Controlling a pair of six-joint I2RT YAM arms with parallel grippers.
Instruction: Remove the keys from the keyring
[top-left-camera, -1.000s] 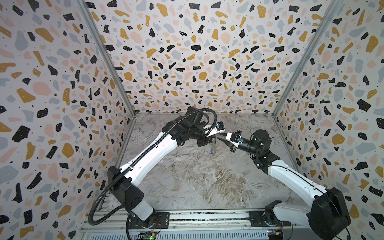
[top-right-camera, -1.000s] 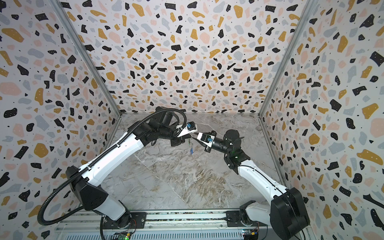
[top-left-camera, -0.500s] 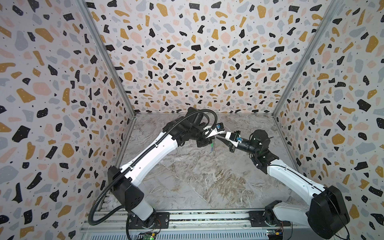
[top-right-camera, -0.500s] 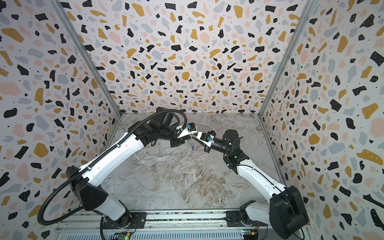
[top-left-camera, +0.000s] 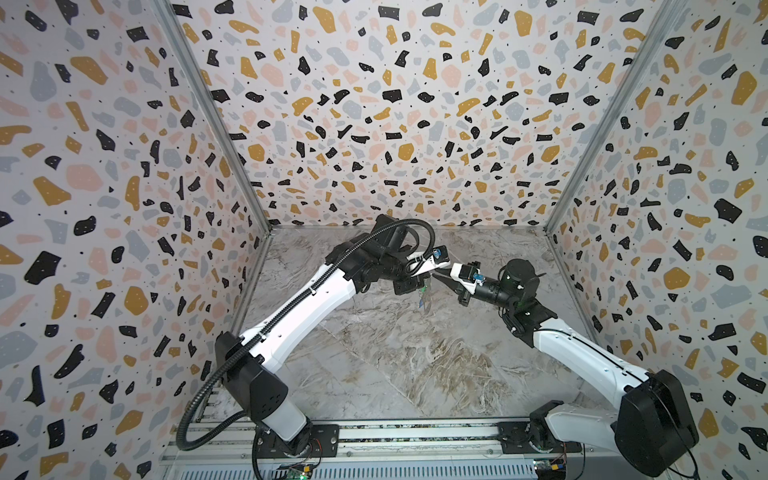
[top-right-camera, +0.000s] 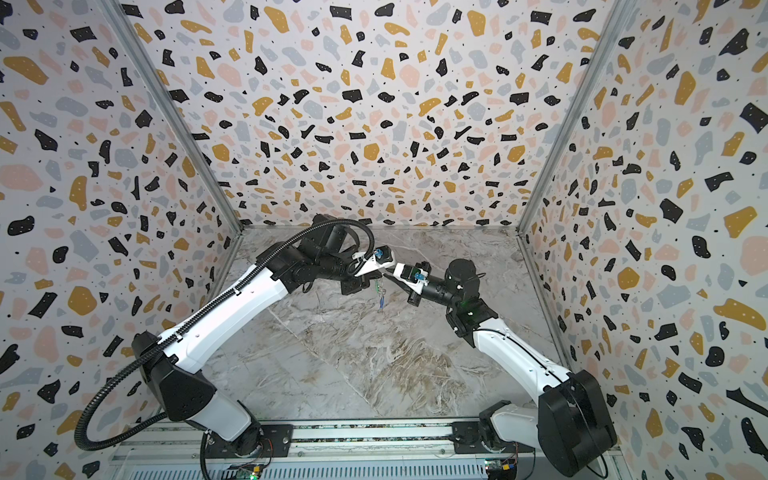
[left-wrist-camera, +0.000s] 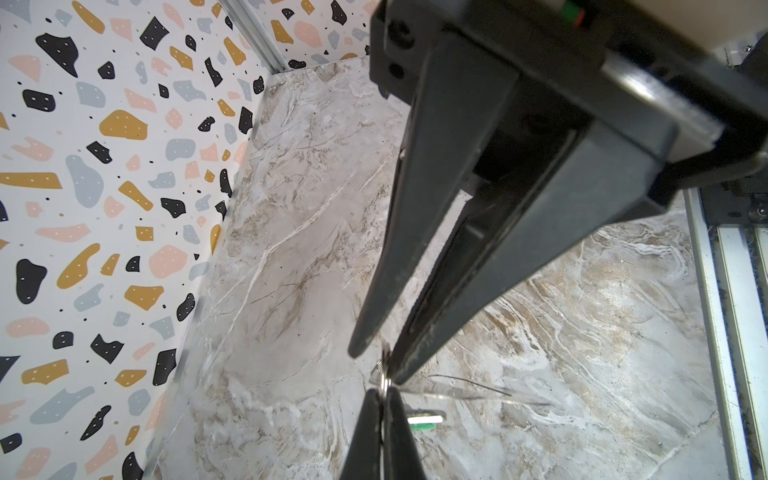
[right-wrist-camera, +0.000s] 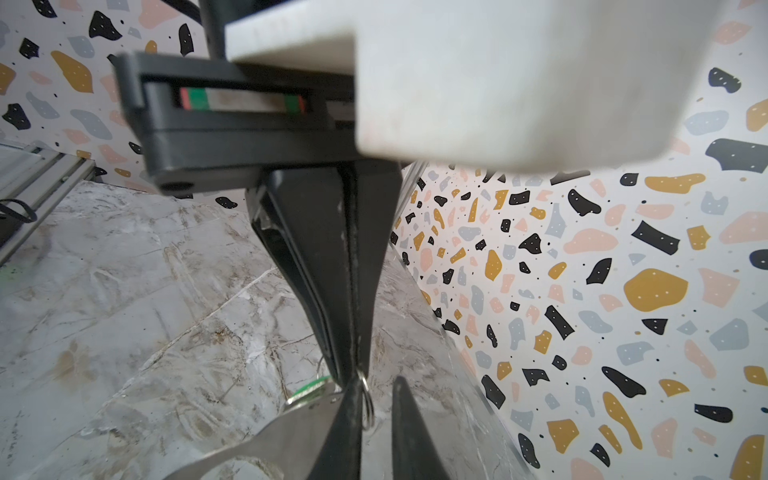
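Over the grey-brown marble-pattern tabletop (top-left-camera: 395, 365), toward its far edge, left gripper (left-wrist-camera: 377, 365) and right gripper (right-wrist-camera: 351, 377) meet tip to tip mid-air. Left clenched, right still closing, both on the thin wire split ring (right-wrist-camera: 366, 399). Silver metal keyring tab with oval cut-out (right-wrist-camera: 282, 428) juts beside it. Green-tagged key (left-wrist-camera: 424, 417) and blue-tagged key (top-left-camera: 420, 305) dangle below, clear of the table.

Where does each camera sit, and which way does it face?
Both top views: high above the base rail, facing down and back at the floor; both arms show.
Left wrist: behind the left tool, looking along its fingers at the metal ring.
Right wrist: behind the right tool, facing the same ring.
Shared: both wrist views show both tools.
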